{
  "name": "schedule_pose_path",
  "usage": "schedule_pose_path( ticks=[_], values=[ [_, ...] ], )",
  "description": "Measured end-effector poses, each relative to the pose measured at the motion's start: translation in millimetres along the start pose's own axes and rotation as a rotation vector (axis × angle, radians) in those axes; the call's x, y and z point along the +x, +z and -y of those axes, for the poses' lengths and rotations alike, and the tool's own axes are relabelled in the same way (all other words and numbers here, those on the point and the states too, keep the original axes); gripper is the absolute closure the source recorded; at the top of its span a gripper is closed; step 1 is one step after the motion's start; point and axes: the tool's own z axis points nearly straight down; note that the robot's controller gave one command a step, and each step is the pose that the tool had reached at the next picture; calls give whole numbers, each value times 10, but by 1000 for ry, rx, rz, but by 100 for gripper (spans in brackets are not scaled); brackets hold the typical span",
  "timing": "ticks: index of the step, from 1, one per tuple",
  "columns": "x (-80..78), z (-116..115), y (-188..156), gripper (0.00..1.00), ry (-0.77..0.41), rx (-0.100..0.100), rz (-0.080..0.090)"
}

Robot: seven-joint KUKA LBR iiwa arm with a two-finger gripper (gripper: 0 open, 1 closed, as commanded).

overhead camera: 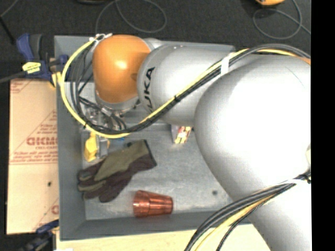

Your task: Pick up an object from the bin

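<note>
The arm [230, 119] comes in from the right of the frame and covers most of the grey bin [67, 182]. Its wrist, capped by an orange cover [120, 67] and looped with yellow and black cables [73, 103], ends at the upper left of the bin. The hand [103, 123] sits under that cover, low over the bin's left side. Wrist hardware and cables hide it, so I cannot tell how far open it is or whether it holds anything.

Just below the hand, by the left wall, lies a small yellow thing [91, 148] with a grey part beside it. Whether the hand touches it cannot be made out.

An olive and dark brown glove [118, 169] lies flat next to that, its cuff pointing toward the middle of the bin. Lower down, near the front wall, a copper-coloured cup [152, 204] lies on its side. A small white and red box [181, 135] shows at the edge of the arm, mid-bin.
</note>
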Motion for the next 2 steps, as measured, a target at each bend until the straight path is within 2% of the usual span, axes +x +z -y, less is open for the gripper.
schedule_pose_path(
  ticks=[1, 2],
  values=[
    [-29, 21, 417, 0, -205, 0, 2],
    [-52, -14, 461, 100, -111, -2, 4]
  ],
)
